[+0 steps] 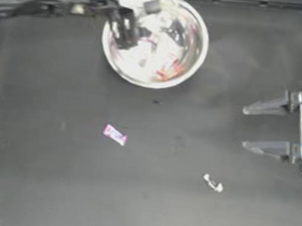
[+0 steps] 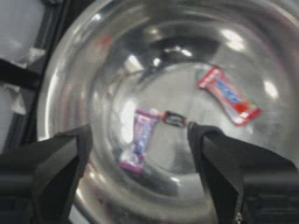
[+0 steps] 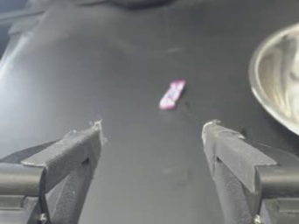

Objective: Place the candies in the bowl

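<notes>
A: With the left gripper (image 1: 125,39) spread empty over the bowl (image 1: 188,23) at 12 o'clock, which step is active?

B: Release, apparently done; three candies (image 2: 139,141) inside. Next: purple candy (image 1: 115,134) at centre, whitish candy (image 1: 212,182) at 5 o'clock. Right gripper (image 1: 255,128) waits, spread, at 3 o'clock.

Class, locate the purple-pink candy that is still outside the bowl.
In the top view the purple-pink candy lies alone on the table, left of centre, below the bowl and up-left of the whitish candy.
</notes>
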